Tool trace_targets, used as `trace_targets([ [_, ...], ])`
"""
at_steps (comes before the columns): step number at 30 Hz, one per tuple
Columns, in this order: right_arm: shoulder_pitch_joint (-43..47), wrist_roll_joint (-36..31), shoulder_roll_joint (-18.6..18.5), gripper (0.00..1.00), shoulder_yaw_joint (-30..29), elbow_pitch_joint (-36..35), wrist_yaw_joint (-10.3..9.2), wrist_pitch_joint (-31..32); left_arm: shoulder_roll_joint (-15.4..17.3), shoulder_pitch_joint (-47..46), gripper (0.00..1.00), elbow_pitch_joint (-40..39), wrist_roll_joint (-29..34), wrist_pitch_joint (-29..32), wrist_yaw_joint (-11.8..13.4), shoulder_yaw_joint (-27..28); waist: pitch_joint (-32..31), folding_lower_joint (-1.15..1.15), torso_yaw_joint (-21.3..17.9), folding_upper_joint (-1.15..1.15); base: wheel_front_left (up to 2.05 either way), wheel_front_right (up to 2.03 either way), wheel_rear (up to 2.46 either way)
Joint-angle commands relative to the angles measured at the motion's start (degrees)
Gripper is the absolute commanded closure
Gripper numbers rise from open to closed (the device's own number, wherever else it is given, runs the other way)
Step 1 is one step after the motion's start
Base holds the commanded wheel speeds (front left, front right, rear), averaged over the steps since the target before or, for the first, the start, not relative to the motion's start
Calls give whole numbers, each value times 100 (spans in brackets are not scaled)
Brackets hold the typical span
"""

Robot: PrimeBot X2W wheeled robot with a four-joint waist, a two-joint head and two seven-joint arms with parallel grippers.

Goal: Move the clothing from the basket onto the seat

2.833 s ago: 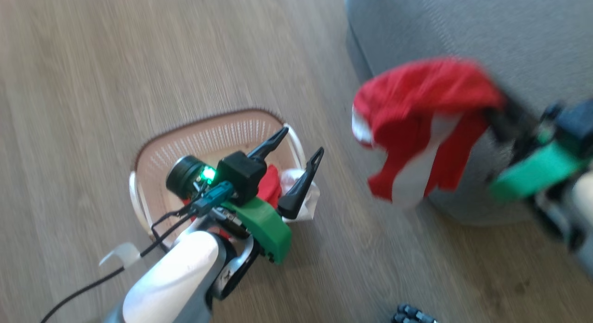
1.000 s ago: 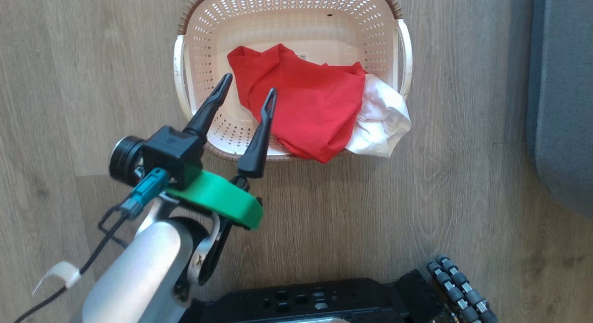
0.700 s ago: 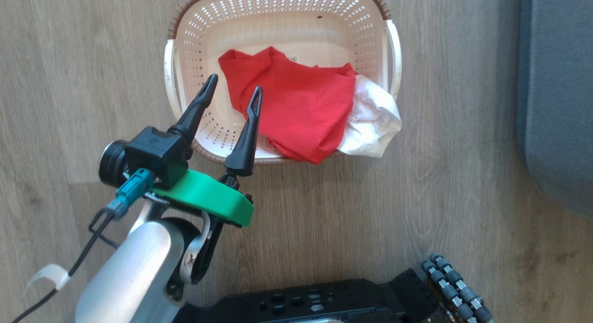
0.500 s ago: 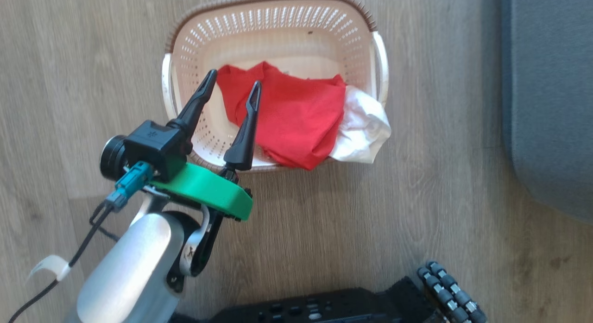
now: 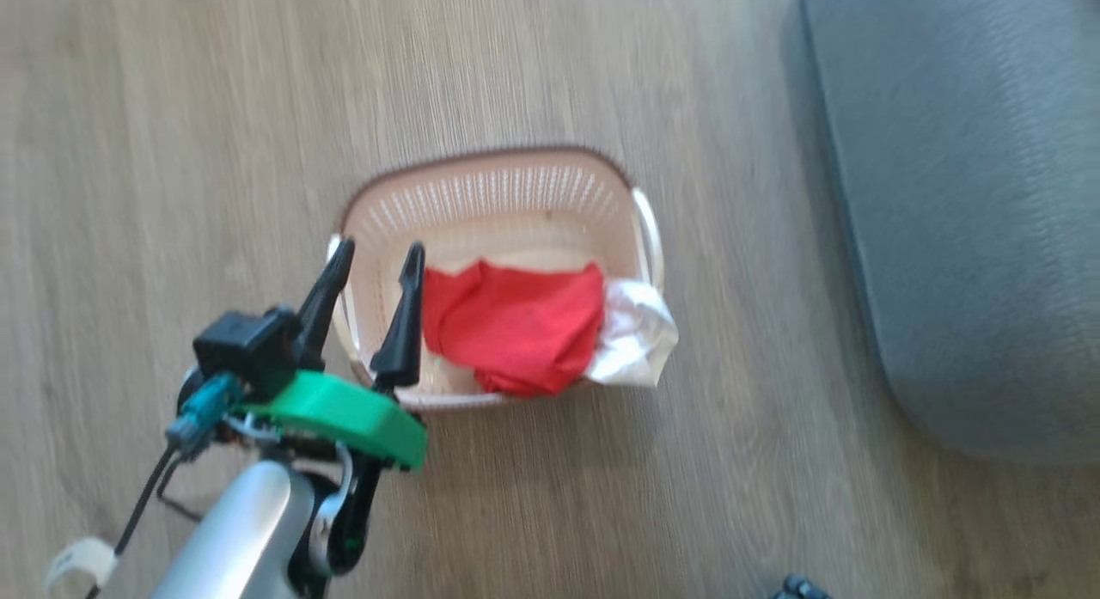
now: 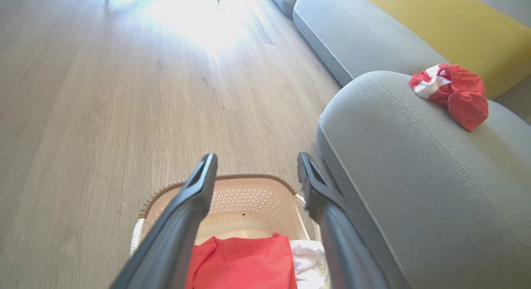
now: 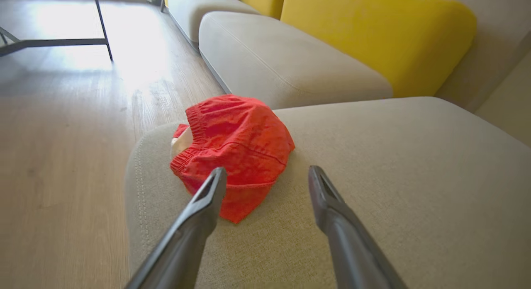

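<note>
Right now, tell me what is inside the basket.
Inside the basket: a crumpled red garment and, beside it, a white garment spilling over the rim. The basket's far half is bare. Whatever lies beneath the two garments is covered.

Head camera looks down on the basket [image 5: 491, 192]; right wrist camera faces the seat [image 6: 415, 189], low, left one the basket and floor.

L gripper [image 5: 379, 247]: two long black tapered fingers [image 5: 400, 341] w/ slotted tips, on bright green curved bracket [image 5: 344, 414]. Black boxy camera block [image 5: 245, 350], teal plug [image 5: 202, 406], thin black cable [image 5: 137, 513], white tape tag [image 5: 77, 565]. Smooth silver rounded forearm [image 5: 232, 539]. R gripper [image 7: 266, 172]: dark grey fingers, same shape.
</note>
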Motion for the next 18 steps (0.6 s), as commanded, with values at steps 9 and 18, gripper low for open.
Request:
trace_targets([
  [9,2351,-634,621,0,-383,-2480,40,264,196,788,0,74,-273,-353,129,575,-1820,0,303,0,0,0,0],
  [18,3947,-1685,1965,0,-557,-4317,40,876,564,1120,0,67,-238,-454,217,945,-2326,0,824,0,0,0,0],
])
